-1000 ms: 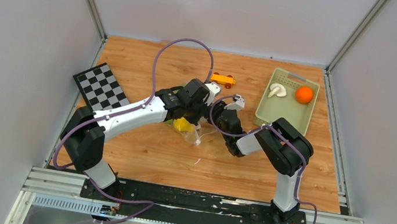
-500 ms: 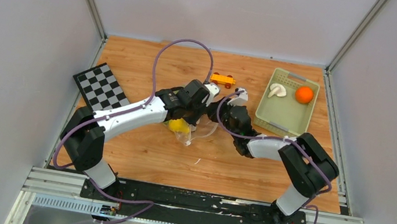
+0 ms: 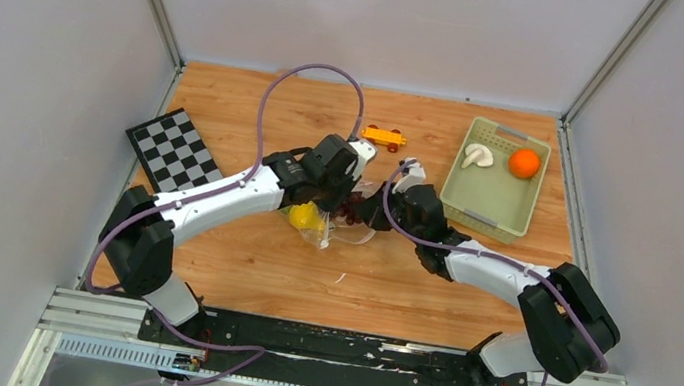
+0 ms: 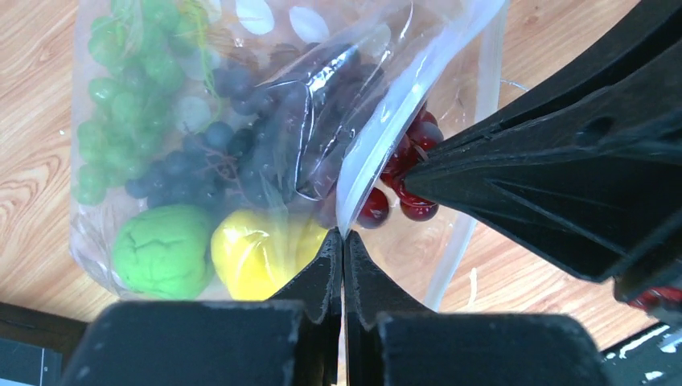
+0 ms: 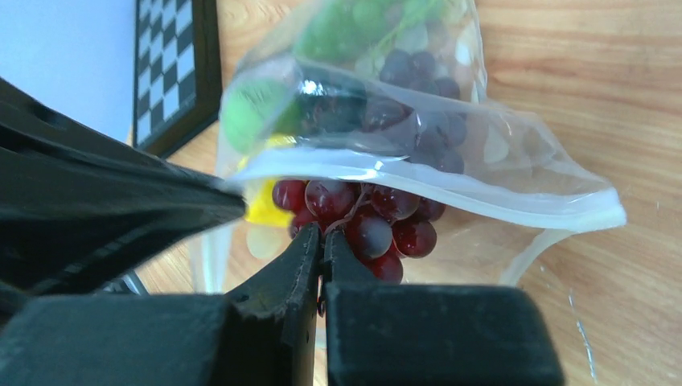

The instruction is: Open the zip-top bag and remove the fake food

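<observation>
The bag (image 4: 301, 104) is clear with whitish dots, the grapes (image 5: 366, 219) red and dark purple, the lemon (image 4: 257, 251) yellow, the checkerboard (image 3: 175, 149) black-and-white.

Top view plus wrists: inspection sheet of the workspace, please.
Surface: wooden table, no spills seen.
Job's things: zip-top bag open; lemon, green piece, dark grapes inside; red grape bunch at its mouth; mushroom and orange ball in green tray.
Clutter: checkerboard, toy car.
Grippers: left gripper shut on bag's edge; right gripper shut on red grape bunch.
Cables: purple cables loop over both arms.
Surroundings: grey walls; nothing else seen.
</observation>
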{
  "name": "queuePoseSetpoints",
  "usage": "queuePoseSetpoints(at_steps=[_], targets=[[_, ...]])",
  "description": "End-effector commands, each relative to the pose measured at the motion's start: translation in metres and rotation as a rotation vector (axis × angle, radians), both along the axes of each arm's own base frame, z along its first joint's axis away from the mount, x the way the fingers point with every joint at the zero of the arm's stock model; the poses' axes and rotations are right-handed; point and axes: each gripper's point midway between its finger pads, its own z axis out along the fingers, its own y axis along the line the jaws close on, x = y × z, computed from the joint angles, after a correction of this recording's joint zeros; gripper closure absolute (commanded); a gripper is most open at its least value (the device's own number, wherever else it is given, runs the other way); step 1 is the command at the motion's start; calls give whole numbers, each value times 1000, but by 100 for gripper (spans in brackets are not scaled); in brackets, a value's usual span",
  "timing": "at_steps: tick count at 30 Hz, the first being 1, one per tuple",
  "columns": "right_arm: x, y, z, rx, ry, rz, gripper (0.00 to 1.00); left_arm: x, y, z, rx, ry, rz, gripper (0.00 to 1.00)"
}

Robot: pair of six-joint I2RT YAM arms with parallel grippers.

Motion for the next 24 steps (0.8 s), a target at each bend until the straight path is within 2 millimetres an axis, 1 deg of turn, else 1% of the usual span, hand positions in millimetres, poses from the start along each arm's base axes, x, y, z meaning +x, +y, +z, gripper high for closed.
queuePoseSetpoints(at_steps=[1, 4, 7, 10, 16, 20, 22, 24], targets=[[-16, -3, -8, -57, 18, 71, 100, 7, -3, 45, -143, -78, 11, 100], [-19, 3, 2, -39, 9, 100, 100, 8, -2, 48, -152, -84, 10, 100], [-19, 11, 22, -25, -19, 139, 100, 7, -3, 46, -146, -75, 6, 100], [-21, 13, 39, -17, -43, 162, 100, 8, 0, 44, -133, -76, 14, 100], [-27, 6, 72, -13, -105, 171, 100, 11, 5, 43, -101, -84, 29, 100], [-35, 0, 94, -16, -135, 186, 100, 12, 9, 43, -88, -93, 37, 100], [-40, -5, 102, -26, -141, 188, 100, 12, 9, 43, -85, -94, 38, 100], [-44, -9, 114, -27, -165, 190, 100, 13, 9, 42, -84, -91, 39, 100]])
